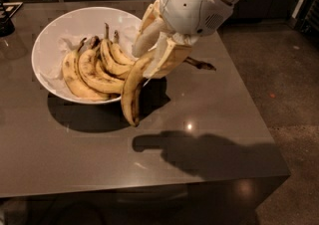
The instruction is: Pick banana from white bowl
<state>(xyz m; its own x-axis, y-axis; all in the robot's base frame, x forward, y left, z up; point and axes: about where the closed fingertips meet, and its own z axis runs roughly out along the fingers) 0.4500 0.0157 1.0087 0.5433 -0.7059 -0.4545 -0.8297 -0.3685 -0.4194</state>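
Observation:
My gripper (pixel 155 52) is above the right rim of the white bowl (pixel 60 30) and is shut on the banana (pixel 132 92). The banana is long, curved, yellow with brown speckles. It hangs down from the fingers (pixel 167 62) with its dark tip low over the table, outside the bowl's front right edge. Its dark stem (pixel 199 63) sticks out to the right of the gripper. A bunch of speckled bananas (pixel 92 69) lies in the bowl on crumpled white paper.
The bowl stands at the back left of a dark glossy table (pixel 209 119). The table's right and front edges drop to a speckled floor (pixel 289 79). Dark objects (pixel 6 20) sit at the far left edge.

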